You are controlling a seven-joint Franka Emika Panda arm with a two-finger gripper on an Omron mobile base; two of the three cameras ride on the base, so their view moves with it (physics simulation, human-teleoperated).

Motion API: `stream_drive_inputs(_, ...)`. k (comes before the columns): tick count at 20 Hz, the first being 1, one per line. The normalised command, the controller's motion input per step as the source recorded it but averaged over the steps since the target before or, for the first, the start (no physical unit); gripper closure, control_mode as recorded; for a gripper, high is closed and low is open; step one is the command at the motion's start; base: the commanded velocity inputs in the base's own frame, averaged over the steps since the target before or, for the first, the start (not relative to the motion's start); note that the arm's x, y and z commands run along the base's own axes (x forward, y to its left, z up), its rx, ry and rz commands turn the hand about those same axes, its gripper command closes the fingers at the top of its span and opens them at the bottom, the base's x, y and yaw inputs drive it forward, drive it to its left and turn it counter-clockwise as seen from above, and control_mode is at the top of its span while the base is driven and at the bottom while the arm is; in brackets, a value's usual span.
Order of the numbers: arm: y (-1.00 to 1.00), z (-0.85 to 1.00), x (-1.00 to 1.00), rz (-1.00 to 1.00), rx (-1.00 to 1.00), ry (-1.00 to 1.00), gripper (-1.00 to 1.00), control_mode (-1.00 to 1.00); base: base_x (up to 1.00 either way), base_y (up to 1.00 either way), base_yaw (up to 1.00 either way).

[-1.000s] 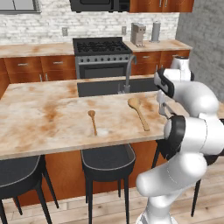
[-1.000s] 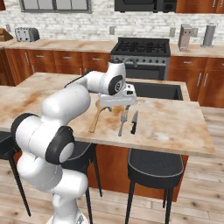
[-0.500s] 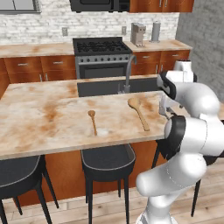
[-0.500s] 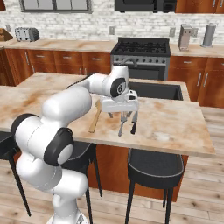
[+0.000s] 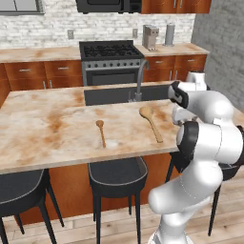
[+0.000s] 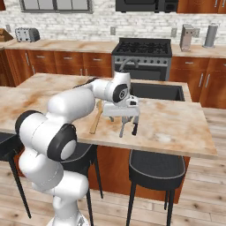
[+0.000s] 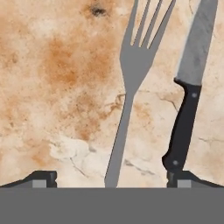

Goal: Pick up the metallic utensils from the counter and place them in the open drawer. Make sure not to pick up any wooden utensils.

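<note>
Item: my hand (image 6: 127, 129). It is hanging low over the table (image 6: 176, 128), fingers pointing down and spread wide, pinching nothing. In the hand view one fingertip (image 7: 41, 178) is sitting far out to the left and the other (image 7: 183, 179) at the foot of the knife handle.

Item: fork (image 7: 131, 83). Grey metal, lying flat on the table between my spread fingers, tines pointing away toward the top of the hand view. In the right base view it (image 6: 122, 129) is lying just beneath my hand.

Item: knife (image 7: 189, 83). Grey blade, black handle with two rivets, lying flat just beside the fork and roughly parallel to it, not touching it. In the right base view its dark handle (image 6: 134, 128) is showing under my hand.

Item: short wooden spoon (image 5: 100, 133). Lying flat on the table, small round bowl toward the sink (image 5: 125, 94).

Item: long wooden spoon (image 5: 150, 122). Lying flat, near the short one but apart from it, wide bowl toward the faucet (image 5: 139, 81).

Item: table. Beige slab with rusty stains, carrying all four utensils.
</note>
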Motion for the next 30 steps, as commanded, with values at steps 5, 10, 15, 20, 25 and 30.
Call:
stream_drive_inputs(5,-0.04,0.00,0.38,-0.08,0.05,0.13,-1.00,-1.00,0.00,0.00,0.00)
stream_drive_inputs(10,-0.17,-0.15,0.02,-0.01,0.00,0.06,-1.00,-1.00,0.00,0.00,0.00)
stream_drive_inputs(15,-0.09,-0.29,0.00,0.00,0.00,0.01,-1.00,-1.00,0.00,0.00,0.00)
stream_drive_inputs(20,0.00,-0.30,-0.12,0.00,0.00,0.00,-1.00,-1.00,0.00,0.00,0.00)
stream_drive_inputs(25,0.00,-0.01,-0.31,0.00,0.00,0.00,-1.00,-1.00,0.00,0.00,0.00)
stream_drive_inputs(30,0.15,0.00,-0.12,0.00,0.00,0.00,-1.00,-1.00,0.00,0.00,0.00)
